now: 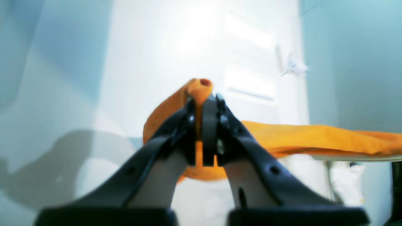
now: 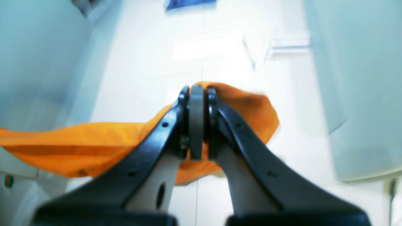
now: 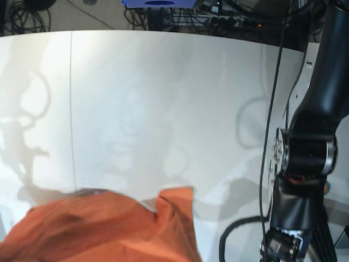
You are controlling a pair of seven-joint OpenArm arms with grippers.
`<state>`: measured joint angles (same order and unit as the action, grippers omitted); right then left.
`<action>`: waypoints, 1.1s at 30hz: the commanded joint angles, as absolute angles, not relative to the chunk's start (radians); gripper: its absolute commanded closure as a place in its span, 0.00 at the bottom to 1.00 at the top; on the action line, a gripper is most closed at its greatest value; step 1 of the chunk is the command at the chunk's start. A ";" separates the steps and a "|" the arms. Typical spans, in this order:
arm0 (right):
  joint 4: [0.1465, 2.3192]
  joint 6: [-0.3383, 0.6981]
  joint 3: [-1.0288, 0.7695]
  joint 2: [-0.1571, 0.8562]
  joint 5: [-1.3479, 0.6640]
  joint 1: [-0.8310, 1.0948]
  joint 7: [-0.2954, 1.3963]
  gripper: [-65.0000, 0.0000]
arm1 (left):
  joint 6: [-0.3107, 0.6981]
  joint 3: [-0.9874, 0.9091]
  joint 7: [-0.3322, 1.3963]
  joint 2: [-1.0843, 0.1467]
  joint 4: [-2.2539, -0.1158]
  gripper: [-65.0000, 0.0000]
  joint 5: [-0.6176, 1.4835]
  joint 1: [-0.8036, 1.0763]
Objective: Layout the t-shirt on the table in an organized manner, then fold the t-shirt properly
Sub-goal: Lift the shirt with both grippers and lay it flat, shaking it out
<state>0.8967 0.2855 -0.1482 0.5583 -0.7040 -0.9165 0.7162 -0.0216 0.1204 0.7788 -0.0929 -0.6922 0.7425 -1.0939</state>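
Both pincers pinch the shirt (image 3: pixel 103 229): left pincer (image 1: pixel 204 103) and right pincer (image 2: pixel 196 94) hold it stretched, lifted near the bench (image 3: pixel 163 98), probably to spread it flat.

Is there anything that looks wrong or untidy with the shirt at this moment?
Yes. The t-shirt is not laid flat: it hangs bunched and wrinkled at the table's near edge, pinched in the shut left gripper and right gripper. No damage shows.

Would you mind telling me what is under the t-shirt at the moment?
The t-shirt hangs from the shut left gripper and right gripper. Beyond it lies bare white table; whatever is directly beneath the cloth is covered.
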 commanded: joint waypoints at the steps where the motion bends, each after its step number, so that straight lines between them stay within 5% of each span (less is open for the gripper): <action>1: 0.928 0.291 -0.157 0.598 -0.719 -0.981 0.707 1.00 | -0.016 0.085 0.756 -0.101 -0.727 1.00 0.757 -1.153; 5: 1.069 0.291 -0.179 0.636 -0.727 -0.966 0.817 1.00 | -0.016 -0.031 0.871 -0.127 -0.862 1.00 0.809 -1.107; 11: 1.310 0.291 -0.369 0.572 -0.722 -0.631 0.934 1.00 | -0.018 -0.093 1.003 -0.131 -1.201 1.00 0.803 -0.789; 20: 1.326 0.292 -0.455 0.392 -0.719 -0.125 0.757 1.00 | -0.018 -0.093 0.998 -0.162 -1.265 1.00 0.800 -0.357; 33: 1.406 0.295 -0.472 0.308 -0.720 0.306 0.693 1.00 | -0.018 -0.096 0.997 -0.288 -1.449 1.00 0.800 0.053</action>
